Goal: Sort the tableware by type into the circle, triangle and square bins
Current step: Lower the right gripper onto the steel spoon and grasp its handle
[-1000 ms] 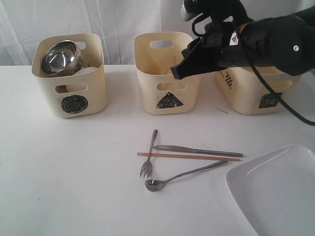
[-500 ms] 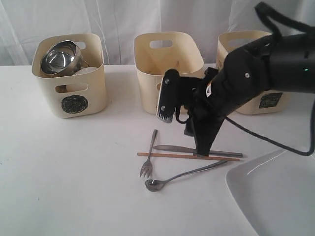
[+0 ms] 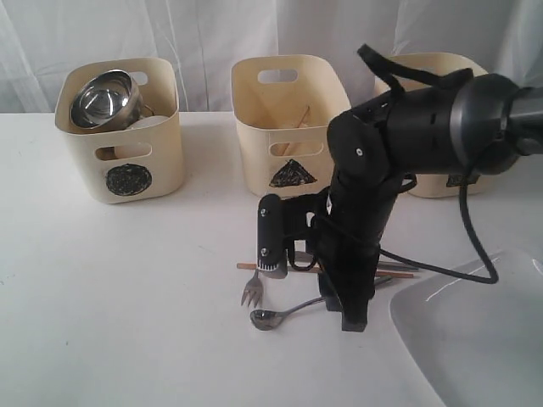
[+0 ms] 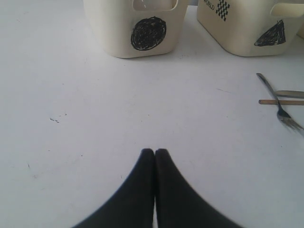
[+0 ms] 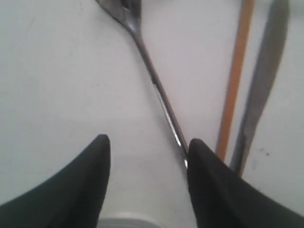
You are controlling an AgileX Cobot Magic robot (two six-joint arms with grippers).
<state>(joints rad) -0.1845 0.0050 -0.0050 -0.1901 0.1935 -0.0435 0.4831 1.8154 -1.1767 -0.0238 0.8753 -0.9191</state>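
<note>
My right gripper [image 3: 349, 324] hangs low over the cutlery on the table, open. In the right wrist view its fingers [image 5: 194, 147] stand apart over bare table, and the spoon [image 5: 156, 85] handle runs just beside one fingertip. Chopstick [image 5: 235, 71] and knife [image 5: 263, 80] lie beyond it. The fork [image 3: 252, 291] and spoon [image 3: 270, 318] head lie left of the arm. The circle bin [image 3: 127, 174] holds a steel bowl [image 3: 102, 100]. A chopstick [image 3: 301, 116] leans inside the triangle bin [image 3: 288, 165]. My arm partly hides the square bin [image 3: 424, 72]. My left gripper [image 4: 155, 151] is shut and empty.
The large white plate [image 3: 475, 339] lies at the front right corner, close to my right arm. White curtains hang behind the three bins. In the left wrist view the circle bin [image 4: 142, 33], the triangle bin [image 4: 247, 28] and the fork [image 4: 280, 104] lie ahead.
My right arm has swung down from in front of the bins to the cutlery on the table. Its jaws have opened wider. The left gripper has stayed shut.
</note>
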